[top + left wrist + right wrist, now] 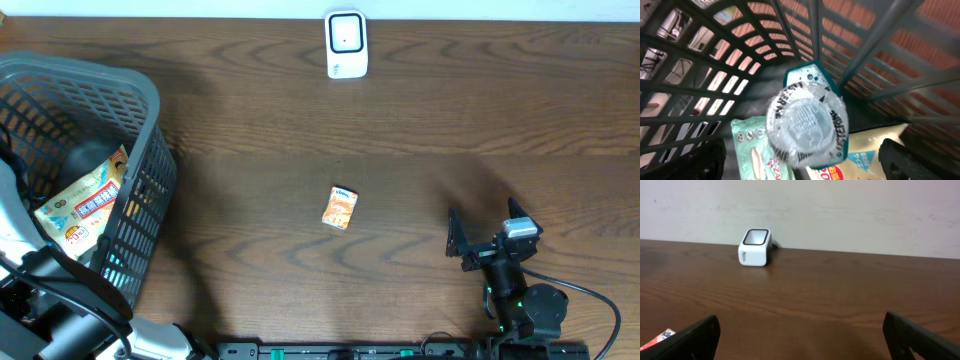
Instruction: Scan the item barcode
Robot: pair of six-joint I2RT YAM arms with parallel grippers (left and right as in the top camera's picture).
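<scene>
A small orange carton (340,208) lies flat mid-table on the dark, grained wooden table (250,120), well apart from the boxy white scanner (346,44) at the far edge. Near right, the right gripper (484,225) stands wide and empty. The left gripper (800,157) gapes wide inside the grey plastic lattice basket (150,100) on the left, over a clear-capped teal bottle (807,125) and glossy packets (752,150).

One basket (150,97); one scanner (347,44); one orange carton (340,208); in basket, one capped bottle (807,125), two packets (752,150)
</scene>
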